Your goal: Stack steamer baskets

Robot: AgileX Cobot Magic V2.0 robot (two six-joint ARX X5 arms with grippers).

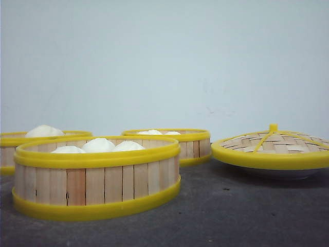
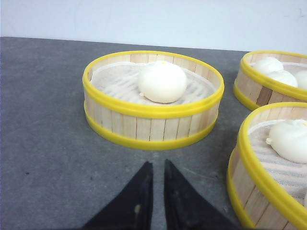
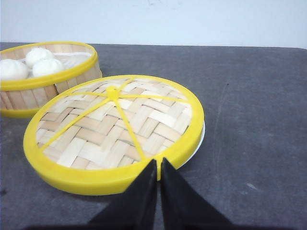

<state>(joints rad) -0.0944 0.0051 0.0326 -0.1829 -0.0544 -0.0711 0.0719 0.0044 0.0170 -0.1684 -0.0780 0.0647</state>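
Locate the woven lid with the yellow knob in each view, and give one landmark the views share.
Front view: the lid sits far right, on a white plate.
Left wrist view: not in it.
Right wrist view: centre of the picture, just beyond the right pincer.
Shared landmark: the basket holding several buns.
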